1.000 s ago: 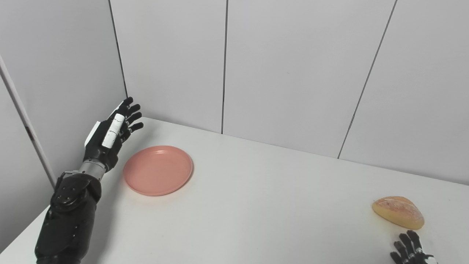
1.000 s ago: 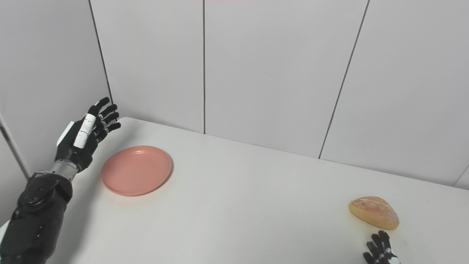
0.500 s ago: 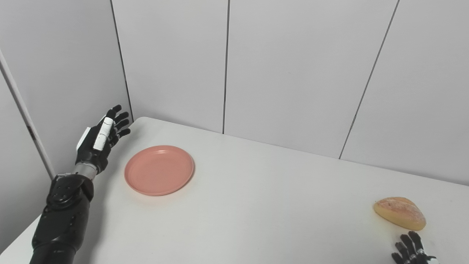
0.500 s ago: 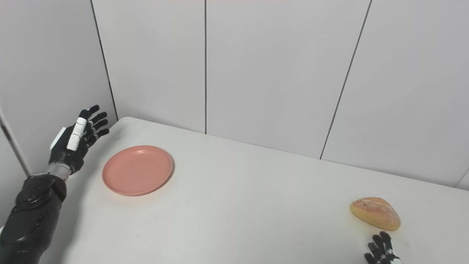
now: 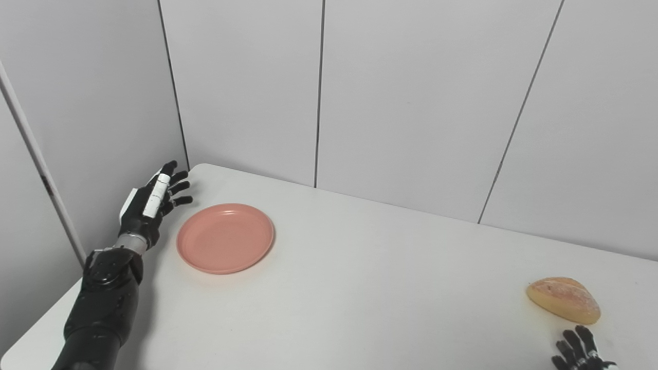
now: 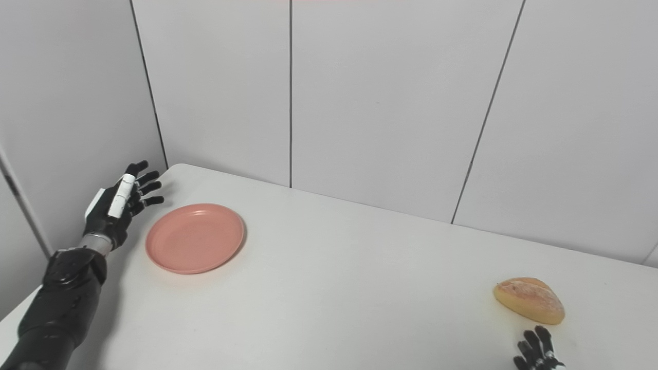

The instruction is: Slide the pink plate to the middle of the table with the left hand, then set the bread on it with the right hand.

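Observation:
A round pink plate (image 5: 225,237) lies empty on the white table (image 5: 360,288), at its far left. My left hand (image 5: 151,205) is open, fingers spread, just left of the plate near the table's left edge, apart from it. A golden bread roll (image 5: 563,299) lies at the far right of the table. Only the fingertips of my right hand (image 5: 578,349) show at the bottom edge, spread, just in front of the bread and apart from it.
Grey wall panels (image 5: 411,103) stand close behind the table and along its left side, next to my left hand. The table's left edge runs just beside my left forearm (image 5: 103,303).
My left hand has come down and back from above the table's far left corner to table height beside the plate. The view has shifted slightly. Plate, bread and right hand have not moved.

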You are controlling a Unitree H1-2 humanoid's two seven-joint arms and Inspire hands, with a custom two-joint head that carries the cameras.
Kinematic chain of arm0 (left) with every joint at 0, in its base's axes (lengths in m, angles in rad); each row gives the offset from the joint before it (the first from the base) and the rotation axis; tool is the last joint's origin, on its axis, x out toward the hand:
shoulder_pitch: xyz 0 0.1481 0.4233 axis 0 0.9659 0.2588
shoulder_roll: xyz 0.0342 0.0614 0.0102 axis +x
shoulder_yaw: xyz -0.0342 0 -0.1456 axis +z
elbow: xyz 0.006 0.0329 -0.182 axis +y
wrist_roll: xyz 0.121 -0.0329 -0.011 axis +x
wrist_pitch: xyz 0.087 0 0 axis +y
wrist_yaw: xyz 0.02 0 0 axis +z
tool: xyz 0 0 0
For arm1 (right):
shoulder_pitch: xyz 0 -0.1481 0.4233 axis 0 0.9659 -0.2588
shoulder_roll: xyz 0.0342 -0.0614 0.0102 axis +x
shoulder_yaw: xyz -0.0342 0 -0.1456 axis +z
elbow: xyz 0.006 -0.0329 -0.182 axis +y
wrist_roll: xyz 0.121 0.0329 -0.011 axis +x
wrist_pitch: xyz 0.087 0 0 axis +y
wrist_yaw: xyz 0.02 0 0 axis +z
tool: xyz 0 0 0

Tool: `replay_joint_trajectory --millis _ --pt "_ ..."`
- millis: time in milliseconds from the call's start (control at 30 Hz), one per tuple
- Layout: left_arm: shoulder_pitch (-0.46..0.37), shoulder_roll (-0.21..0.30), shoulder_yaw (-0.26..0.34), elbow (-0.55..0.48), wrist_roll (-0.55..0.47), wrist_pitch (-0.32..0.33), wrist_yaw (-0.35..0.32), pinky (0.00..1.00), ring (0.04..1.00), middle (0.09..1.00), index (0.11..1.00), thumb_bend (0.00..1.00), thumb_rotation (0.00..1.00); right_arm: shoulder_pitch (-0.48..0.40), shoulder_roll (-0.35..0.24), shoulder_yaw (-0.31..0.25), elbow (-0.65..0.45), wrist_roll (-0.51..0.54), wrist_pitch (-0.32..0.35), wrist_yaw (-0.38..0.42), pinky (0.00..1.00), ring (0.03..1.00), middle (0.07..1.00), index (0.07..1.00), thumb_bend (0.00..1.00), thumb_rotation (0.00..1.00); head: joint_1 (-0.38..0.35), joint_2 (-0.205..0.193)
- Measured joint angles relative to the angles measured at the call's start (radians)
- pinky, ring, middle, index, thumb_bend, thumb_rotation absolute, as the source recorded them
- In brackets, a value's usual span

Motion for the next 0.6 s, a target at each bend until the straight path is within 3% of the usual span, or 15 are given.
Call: replay_joint_trajectory --millis 233,600 --pt "-0.037 -0.005 -0.002 0.135 -0.001 -0.065 -0.001 0.77 0.851 0.827 0.866 0.98 0.79 0.002 0.000 0.001 -0.005 0.004 0.003 0.000 1.00 0.984 0.977 0.993 0.82 1.00 0.000 0.005" --pt "-0.041 -0.005 0.003 0.191 -0.033 -0.072 -0.049 0.83 0.891 0.874 0.912 0.92 0.78 0.012 -0.003 0.001 -0.018 0.004 0.022 0.000 1.00 0.976 0.966 0.998 0.81 1.00 -0.005 0.015"
